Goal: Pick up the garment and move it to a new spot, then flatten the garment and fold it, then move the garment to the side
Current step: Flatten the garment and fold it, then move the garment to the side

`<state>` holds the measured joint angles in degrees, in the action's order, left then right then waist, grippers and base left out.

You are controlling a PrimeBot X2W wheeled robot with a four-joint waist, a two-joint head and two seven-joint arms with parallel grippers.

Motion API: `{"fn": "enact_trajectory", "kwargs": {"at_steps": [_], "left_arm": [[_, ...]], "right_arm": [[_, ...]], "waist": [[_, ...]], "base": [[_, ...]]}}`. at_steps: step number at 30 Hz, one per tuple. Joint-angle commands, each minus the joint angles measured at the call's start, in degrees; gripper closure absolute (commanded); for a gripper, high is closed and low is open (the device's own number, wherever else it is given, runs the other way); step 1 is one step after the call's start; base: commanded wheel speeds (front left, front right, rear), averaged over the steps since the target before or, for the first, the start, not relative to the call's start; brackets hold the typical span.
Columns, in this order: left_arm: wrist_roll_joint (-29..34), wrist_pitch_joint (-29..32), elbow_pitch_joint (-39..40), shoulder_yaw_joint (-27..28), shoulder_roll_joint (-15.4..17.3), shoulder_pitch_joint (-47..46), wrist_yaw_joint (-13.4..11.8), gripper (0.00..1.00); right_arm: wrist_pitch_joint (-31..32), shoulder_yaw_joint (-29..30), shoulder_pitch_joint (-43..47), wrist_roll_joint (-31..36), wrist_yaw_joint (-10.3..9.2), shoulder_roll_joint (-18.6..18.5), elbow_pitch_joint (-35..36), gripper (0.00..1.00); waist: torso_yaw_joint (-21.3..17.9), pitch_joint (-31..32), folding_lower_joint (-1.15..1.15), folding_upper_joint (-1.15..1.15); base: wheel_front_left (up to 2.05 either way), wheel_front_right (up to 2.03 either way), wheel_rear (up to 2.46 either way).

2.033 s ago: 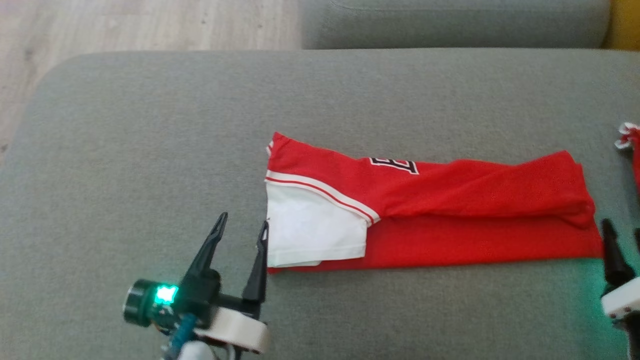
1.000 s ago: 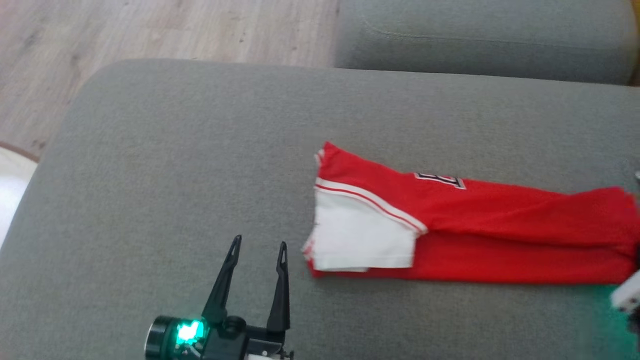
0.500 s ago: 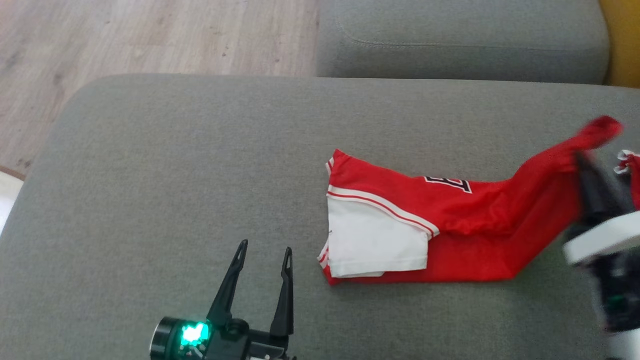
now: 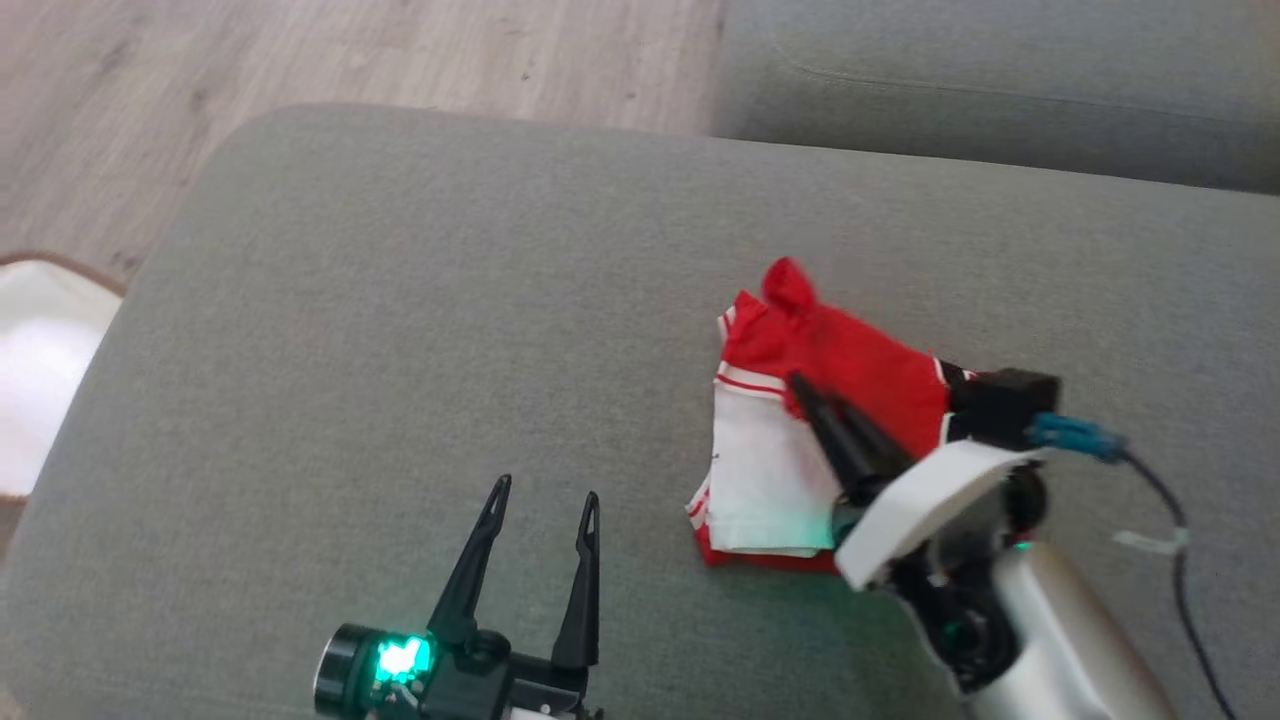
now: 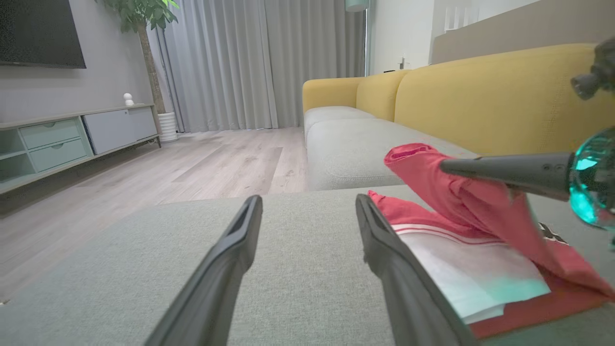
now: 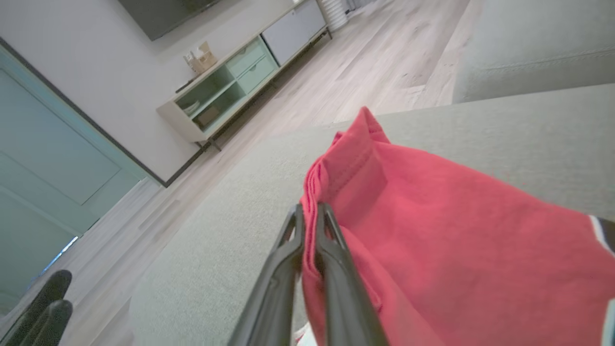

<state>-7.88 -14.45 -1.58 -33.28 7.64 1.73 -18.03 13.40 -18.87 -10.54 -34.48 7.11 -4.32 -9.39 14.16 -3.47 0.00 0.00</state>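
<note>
The right gripper (image 4: 800, 385) is pinching a red edge of the garment (image 4: 765, 470). Its fingers are pressing together on the fabric and holding that edge raised above the white panel. The rest of the garment is lying folded on the grey cushion (image 4: 400, 300). The left gripper (image 4: 546, 492) is standing spread and empty, near the garment's white end.

Two garments (image 4: 860, 360) out there, red and white. Two sets of jaws, two dark fingers (image 4: 583, 580) each, so four in all. Two grey cushions (image 4: 400, 300). Beyond them: one yellow sofa (image 5: 480, 96), one plant (image 5: 144, 14), one television (image 5: 38, 31), one sideboard (image 5: 72, 134) and one long run of grey curtains (image 5: 240, 62).
</note>
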Motion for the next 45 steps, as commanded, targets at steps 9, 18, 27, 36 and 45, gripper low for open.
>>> {"fn": "enact_trajectory", "kwargs": {"at_steps": [9, 18, 27, 36, 45], "left_arm": [[1.74, -0.54, 0.94, 3.35, -1.74, -0.95, 1.09, 0.0], [0.24, -0.55, 0.85, 6.53, -2.34, 0.91, 1.62, 0.0], [-1.35, -0.55, 1.75, 11.15, -2.85, 4.26, 3.14, 0.0], [-1.52, -0.55, 0.21, 14.95, -3.2, 9.87, 5.51, 0.0], [-0.21, -0.55, 0.38, 18.06, -3.81, 12.78, 6.76, 0.0]], "right_arm": [[-5.55, -9.53, -6.4, -1.56, 0.37, 1.37, -7.49, 0.0], [-21.48, -7.22, -4.53, 4.95, 0.37, -4.09, -5.03, 0.0], [-28.35, 5.73, 7.04, 13.36, 0.37, -9.12, -1.08, 0.0], [-28.38, 15.48, 22.24, 19.9, 0.37, -4.51, 4.4, 0.0], [-28.39, 13.52, 25.02, 22.14, 0.37, -3.63, 5.43, 0.0]], "waist": [[0.71, 0.1, 0.0, 0.0], [-2.63, 3.52, 0.0, 0.0], [-7.71, 8.3, 0.0, 0.0], [-9.38, 12.1, 0.0, 0.0], [-10.21, 13.13, 0.0, 0.0]], "base": [[0.0, 0.0, 0.0], [0.0, 0.0, 0.0], [0.0, 0.0, 0.0], [0.0, 0.0, 0.0], [0.0, 0.0, 0.0]]}}
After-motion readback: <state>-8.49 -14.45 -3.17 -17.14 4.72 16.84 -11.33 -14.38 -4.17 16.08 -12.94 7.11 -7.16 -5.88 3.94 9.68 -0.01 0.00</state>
